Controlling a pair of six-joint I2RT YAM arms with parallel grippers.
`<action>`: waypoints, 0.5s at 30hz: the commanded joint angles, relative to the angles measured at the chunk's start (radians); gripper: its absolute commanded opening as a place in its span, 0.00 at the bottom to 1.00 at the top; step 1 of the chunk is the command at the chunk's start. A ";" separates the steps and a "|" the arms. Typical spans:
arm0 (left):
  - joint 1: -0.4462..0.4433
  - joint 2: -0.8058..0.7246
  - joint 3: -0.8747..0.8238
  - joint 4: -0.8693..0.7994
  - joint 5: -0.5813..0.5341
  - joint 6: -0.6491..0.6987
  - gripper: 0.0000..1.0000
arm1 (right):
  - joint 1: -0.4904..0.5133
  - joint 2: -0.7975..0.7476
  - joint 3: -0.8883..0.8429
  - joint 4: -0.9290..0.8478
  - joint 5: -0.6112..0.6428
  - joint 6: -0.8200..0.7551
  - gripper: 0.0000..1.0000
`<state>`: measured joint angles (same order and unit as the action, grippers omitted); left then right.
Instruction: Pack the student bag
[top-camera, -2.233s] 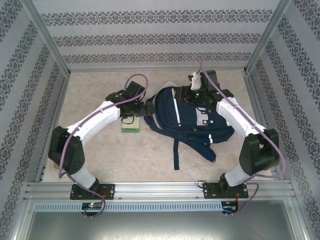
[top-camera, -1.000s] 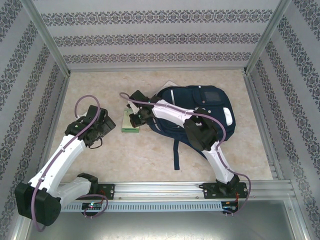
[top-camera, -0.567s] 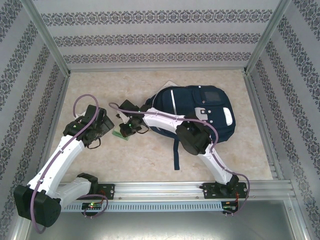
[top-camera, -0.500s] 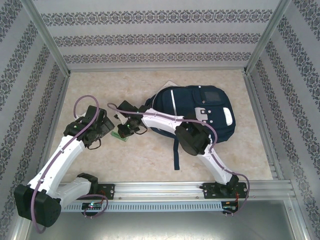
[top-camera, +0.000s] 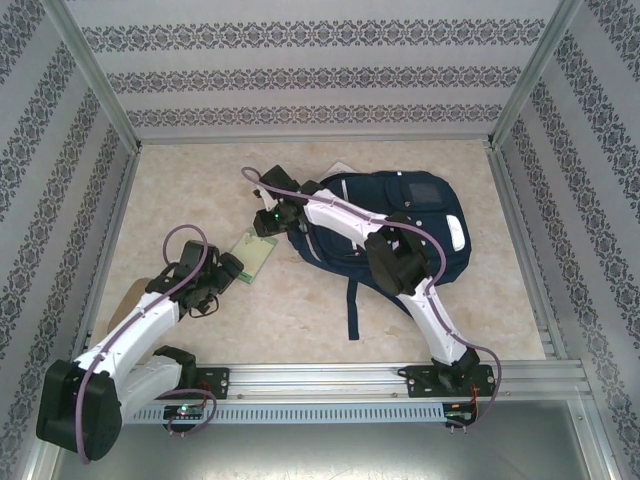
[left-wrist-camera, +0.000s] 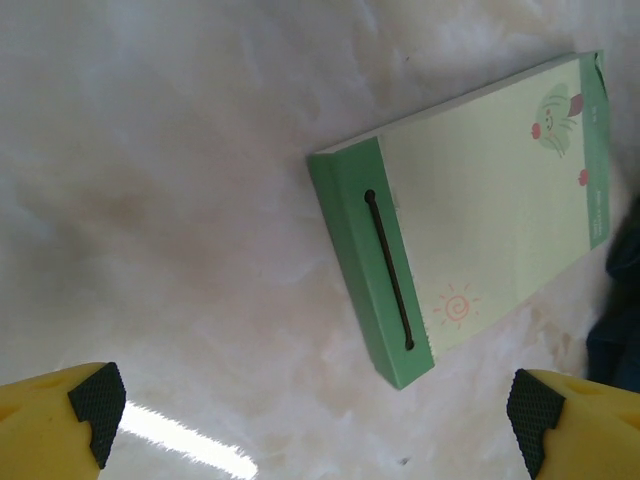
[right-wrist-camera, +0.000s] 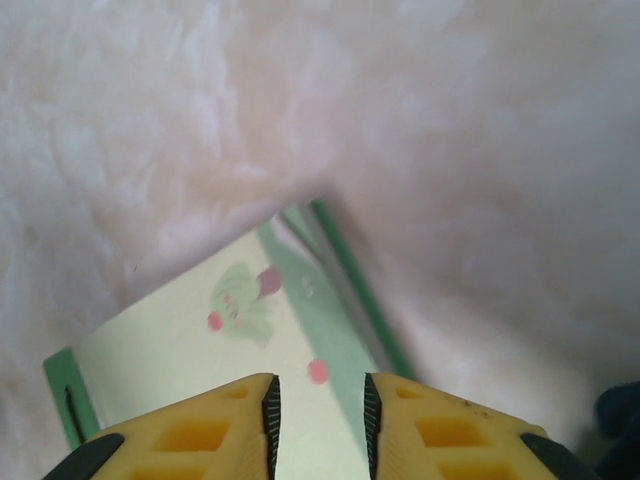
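My left fingers (top-camera: 230, 270) gape wide and empty beside the green notepad (top-camera: 252, 256) on the surface (top-camera: 200, 190), my right fingers (top-camera: 264, 226) hang barely parted over its far end, gripping nothing, and the student bag (top-camera: 428, 205) lies just to their right, contents hidden.
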<state>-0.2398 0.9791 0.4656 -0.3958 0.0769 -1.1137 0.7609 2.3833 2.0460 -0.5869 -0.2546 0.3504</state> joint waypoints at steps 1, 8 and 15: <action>0.013 -0.013 -0.053 0.215 0.029 -0.083 1.00 | 0.012 0.053 0.052 -0.027 0.052 -0.063 0.33; 0.013 0.085 -0.074 0.326 0.078 -0.078 1.00 | 0.005 0.139 0.125 -0.060 -0.015 -0.083 0.35; 0.013 0.210 -0.024 0.343 0.115 -0.052 1.00 | 0.031 0.140 0.085 -0.091 0.021 -0.100 0.36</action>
<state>-0.2337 1.1404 0.4179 -0.1200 0.1543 -1.1759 0.7681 2.5122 2.1506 -0.6182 -0.2554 0.2794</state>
